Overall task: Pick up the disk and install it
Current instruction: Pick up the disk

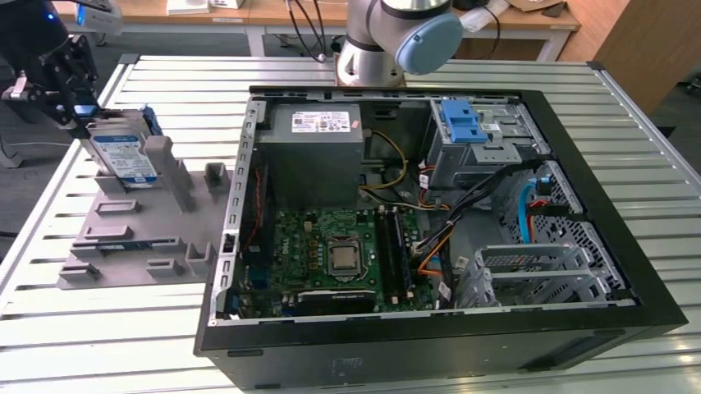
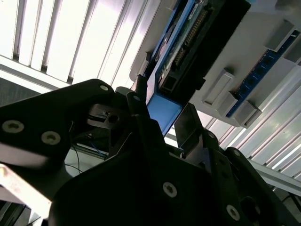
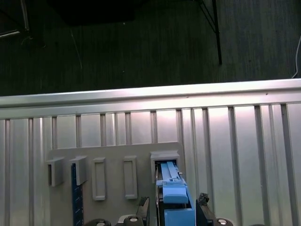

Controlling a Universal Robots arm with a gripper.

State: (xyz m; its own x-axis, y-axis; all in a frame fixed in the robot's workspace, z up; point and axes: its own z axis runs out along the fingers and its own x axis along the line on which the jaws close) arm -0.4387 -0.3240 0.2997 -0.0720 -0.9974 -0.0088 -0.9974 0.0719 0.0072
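Even bright light, glare on slatted table (image 2: pixel 70 42), end effector (image 2: pixel 164 112) dark in shadow, floor (image 3: pixel 141 47) dim

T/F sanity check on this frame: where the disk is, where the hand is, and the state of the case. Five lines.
1. The disk stands on edge in the grey fixture. True.
2. The disk is already seated inside the computer case. False: it is outside the case, in the fixture on the exterior view's left.
3. The hand is at the disk's blue carrier frame. True.
4. The case is closed up with its side panel on. False: it lies open, and the motherboard is exposed.
5. The blue latch piece lies on the grey fixture. False: it sits atop the metal bay inside the case.
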